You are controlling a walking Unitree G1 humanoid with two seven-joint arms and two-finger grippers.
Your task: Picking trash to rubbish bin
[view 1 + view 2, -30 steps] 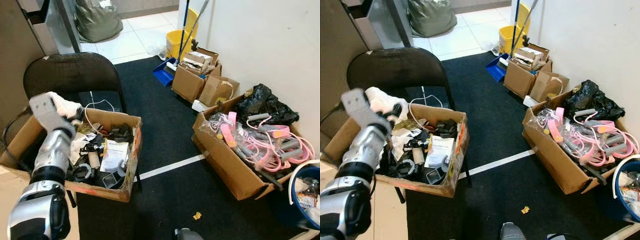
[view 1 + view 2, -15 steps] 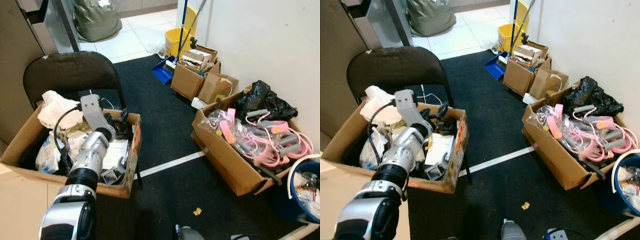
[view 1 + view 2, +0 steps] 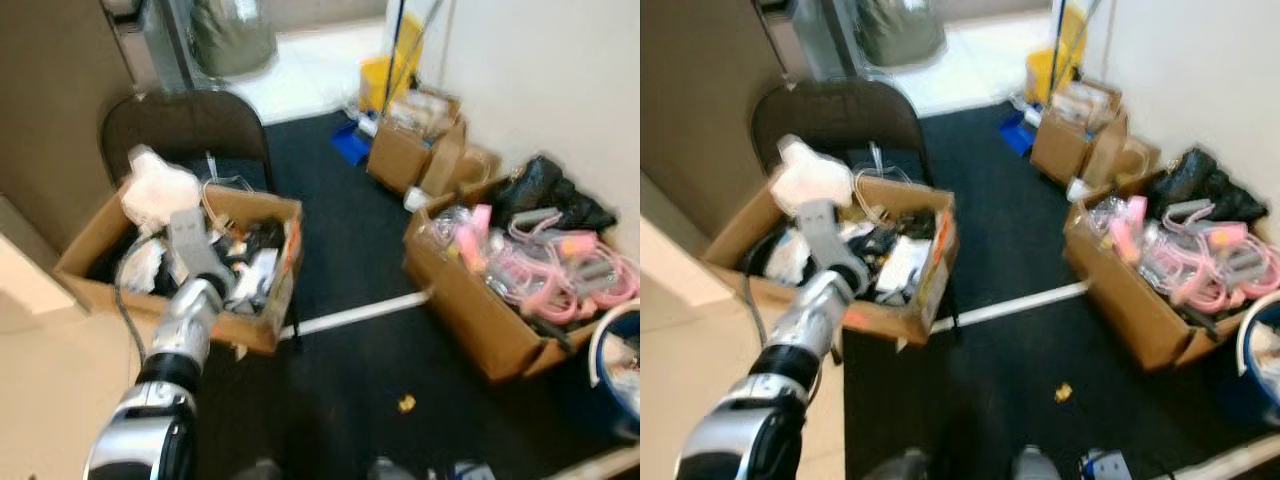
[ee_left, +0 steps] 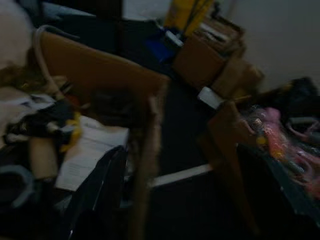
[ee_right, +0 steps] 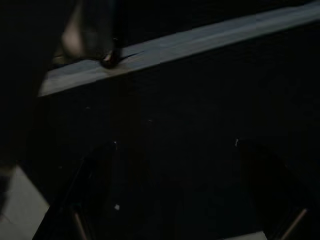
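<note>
A small yellow scrap [image 3: 405,403] lies on the black carpet in front of me. The blue rubbish bin [image 3: 622,372] with a white rim stands at the far right edge. My left arm [image 3: 180,330] reaches over the front of a cardboard box [image 3: 262,335] full of cables, papers and junk, which rests on a black folding chair [image 3: 185,125]. In the left wrist view my left gripper [image 4: 182,165] is open above a white leaflet [image 4: 92,152] by the box wall, with nothing held. My right gripper [image 5: 175,150] hangs low over the dark carpet, open and empty.
A second cardboard box [image 3: 480,320] with pink tubing stands at the right, with a black bag [image 3: 552,190] behind it. Smaller boxes [image 3: 410,150], a yellow mop bucket [image 3: 388,75] and a blue dustpan sit by the wall. A white line [image 3: 355,312] crosses the carpet.
The camera has swung and the picture is blurred. My left gripper has moved from the white bundle at the box's back left towards the box's front middle.
</note>
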